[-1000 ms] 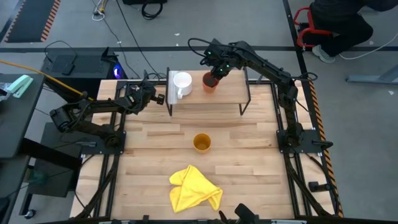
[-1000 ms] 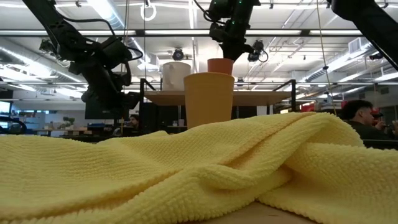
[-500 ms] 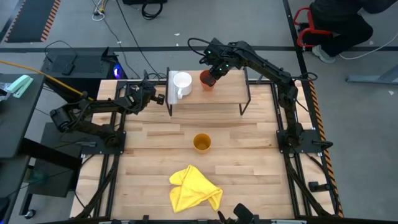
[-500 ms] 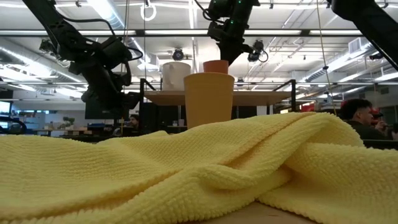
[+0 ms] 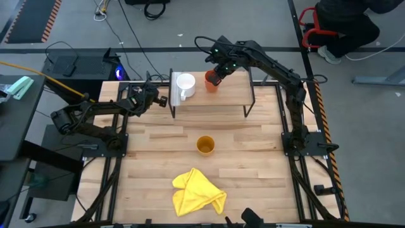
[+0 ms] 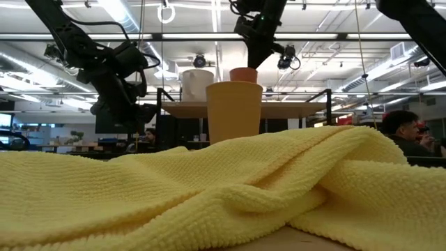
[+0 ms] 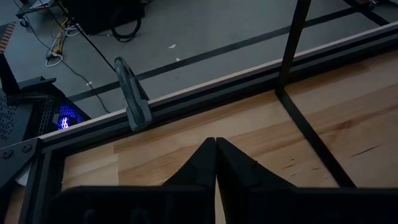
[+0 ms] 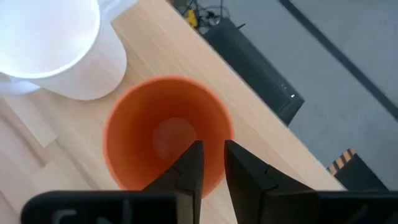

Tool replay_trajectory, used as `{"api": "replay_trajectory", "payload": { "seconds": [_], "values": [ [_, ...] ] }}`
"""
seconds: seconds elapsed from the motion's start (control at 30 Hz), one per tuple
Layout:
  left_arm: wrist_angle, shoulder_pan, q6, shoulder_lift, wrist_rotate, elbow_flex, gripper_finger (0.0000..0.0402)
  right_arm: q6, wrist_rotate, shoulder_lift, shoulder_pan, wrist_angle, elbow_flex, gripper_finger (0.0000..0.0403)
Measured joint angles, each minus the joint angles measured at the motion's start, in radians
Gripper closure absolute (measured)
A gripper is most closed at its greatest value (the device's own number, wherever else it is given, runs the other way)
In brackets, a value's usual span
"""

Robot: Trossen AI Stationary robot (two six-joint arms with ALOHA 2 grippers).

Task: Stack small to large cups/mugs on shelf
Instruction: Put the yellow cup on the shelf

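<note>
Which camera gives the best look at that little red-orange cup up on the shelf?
The right wrist view: the red-orange cup is large in it, interior showing. The high view shows it small, beside the white mug. The low view shows only its rim. The left wrist view misses it.

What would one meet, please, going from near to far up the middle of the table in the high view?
Yellow cloth → yellow-orange cup on the tabletop → shelf, bearing the white mug and the red-orange cup, with the right tool at the red-orange cup.
</note>
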Motion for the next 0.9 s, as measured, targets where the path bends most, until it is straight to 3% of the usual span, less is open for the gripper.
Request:
{"api": "replay_trajectory", "payload": {
  "seconds": [0.5,0.67,0.9],
  "values": [
    [-0.069,0.000,0.017,0.000,-0.001,0.000,0.0388,0.007,0.038,-0.126,0.067,-0.008,0.000,0.0331],
    [-0.101,-0.018,0.019,-0.004,0.012,-0.001,0.0387,0.007,0.095,-0.179,0.113,-0.008,0.000,0.0331],
    [-0.187,-0.113,0.019,-0.126,0.035,0.000,0.0380,0.000,0.173,-0.225,0.181,-0.011,0.000,0.0331]
  ]
}}
